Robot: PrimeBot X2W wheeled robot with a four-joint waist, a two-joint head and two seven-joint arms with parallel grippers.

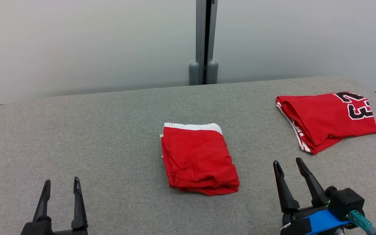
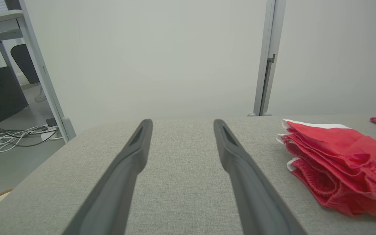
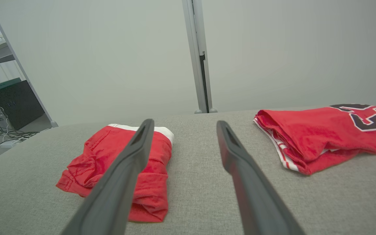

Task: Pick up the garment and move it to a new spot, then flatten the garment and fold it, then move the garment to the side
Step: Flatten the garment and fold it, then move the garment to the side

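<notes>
A folded red garment [image 1: 198, 160] with a white band along its far edge lies in the middle of the grey padded table [image 1: 109, 137]. It lies at the right in the left wrist view [image 2: 341, 163] and at the left in the right wrist view [image 3: 103, 166]. My left gripper [image 1: 61, 184] stands open near the front left, well clear of the garment, nothing between its fingers [image 2: 126, 166]. My right gripper [image 1: 288, 164] is open at the front right, a short way right of the garment, also empty.
A second folded red garment [image 1: 328, 119] with black number 23 and striped trim lies at the far right of the table. A pale wall with a grey post [image 1: 203, 42] stands behind. Off the table's left are a shelf frame [image 2: 34, 65] and floor cables [image 2: 15, 135].
</notes>
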